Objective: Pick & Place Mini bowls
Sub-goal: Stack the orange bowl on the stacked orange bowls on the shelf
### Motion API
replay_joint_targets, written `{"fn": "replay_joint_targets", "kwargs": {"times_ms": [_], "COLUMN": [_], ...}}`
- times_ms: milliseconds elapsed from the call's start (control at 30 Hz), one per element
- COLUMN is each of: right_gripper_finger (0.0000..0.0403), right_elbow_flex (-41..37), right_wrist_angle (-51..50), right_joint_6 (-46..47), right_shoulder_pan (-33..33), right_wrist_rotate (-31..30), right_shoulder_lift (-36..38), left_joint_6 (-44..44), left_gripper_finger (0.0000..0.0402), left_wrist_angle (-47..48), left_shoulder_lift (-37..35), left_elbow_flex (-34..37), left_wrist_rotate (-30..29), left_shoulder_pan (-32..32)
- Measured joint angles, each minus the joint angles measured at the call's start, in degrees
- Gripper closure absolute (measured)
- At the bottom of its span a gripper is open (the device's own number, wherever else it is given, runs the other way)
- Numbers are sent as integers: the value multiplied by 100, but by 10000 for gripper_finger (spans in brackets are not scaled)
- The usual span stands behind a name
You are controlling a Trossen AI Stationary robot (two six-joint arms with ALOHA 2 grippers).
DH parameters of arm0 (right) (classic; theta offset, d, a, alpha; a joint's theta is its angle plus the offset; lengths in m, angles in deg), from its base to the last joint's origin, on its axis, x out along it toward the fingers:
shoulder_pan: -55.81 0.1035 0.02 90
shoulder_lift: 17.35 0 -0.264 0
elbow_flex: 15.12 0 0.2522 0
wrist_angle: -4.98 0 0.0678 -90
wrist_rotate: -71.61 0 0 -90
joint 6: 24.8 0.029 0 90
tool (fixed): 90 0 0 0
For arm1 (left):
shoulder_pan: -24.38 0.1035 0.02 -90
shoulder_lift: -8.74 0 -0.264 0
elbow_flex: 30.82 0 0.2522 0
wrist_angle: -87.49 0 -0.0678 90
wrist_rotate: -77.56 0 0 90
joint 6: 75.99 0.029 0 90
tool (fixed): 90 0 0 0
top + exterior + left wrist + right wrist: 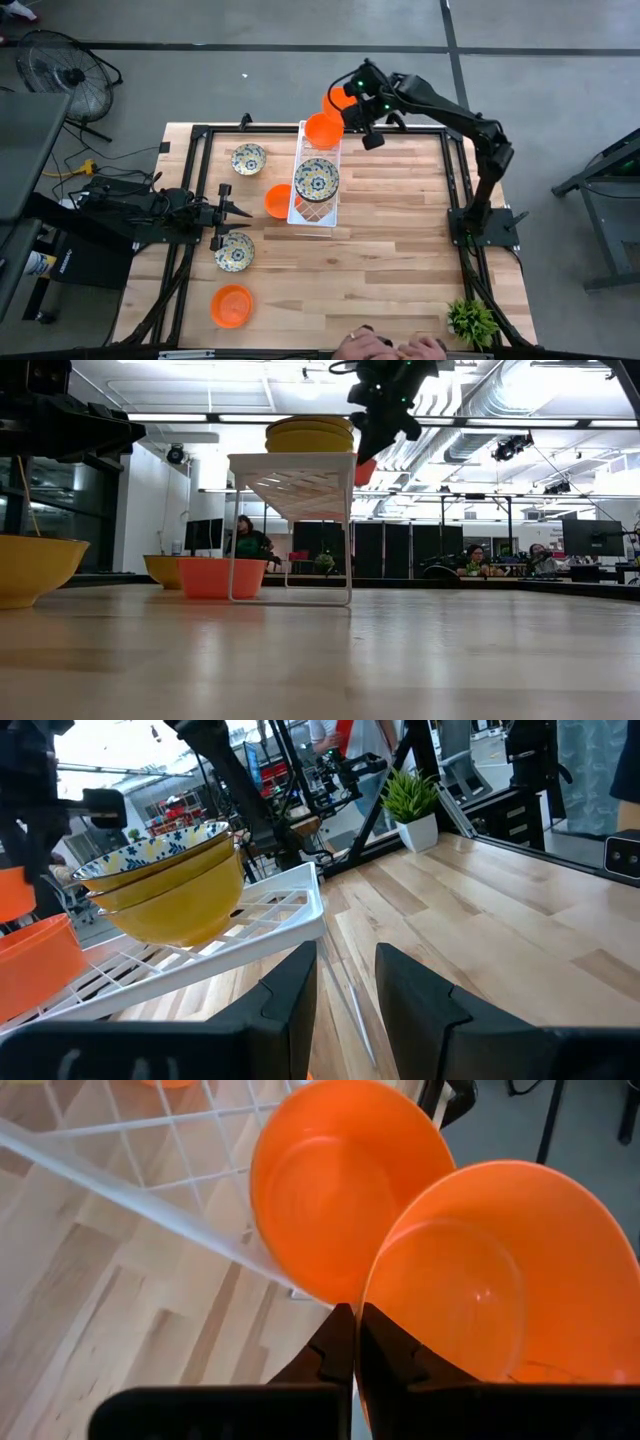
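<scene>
High view, right pincer (350, 97) clamped on orange bowl (338, 99) rim past tray (296, 205) end, left pincer (240, 212) parted

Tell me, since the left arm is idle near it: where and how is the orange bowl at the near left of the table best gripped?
The orange bowl sits upright on the table, mouth up. Its thin rim is probably the best hold: come straight down with one finger inside and one outside the wall. The left gripper hangs open nearby. The side facing it has a patterned bowl close by.
</scene>
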Motion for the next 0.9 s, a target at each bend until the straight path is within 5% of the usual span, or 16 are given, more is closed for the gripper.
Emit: {"fn": "replay_joint_targets", "kwargs": {"times_ms": [900], "right_gripper_finger": [403], "right_elbow_flex": [-12], "right_wrist_angle": [495], "right_joint_6": [-901], "right_shoulder_pan": [568], "right_wrist_rotate": [171], "right_shoulder_lift": [-465], "left_joint_6": [0], "left_gripper_finger": [300], "left_wrist_angle": [0], "left_shoulder_lift": [-1], "left_elbow_flex": [1], "left_wrist_rotate": [-1], "left_shoulder_pan": [1]}}
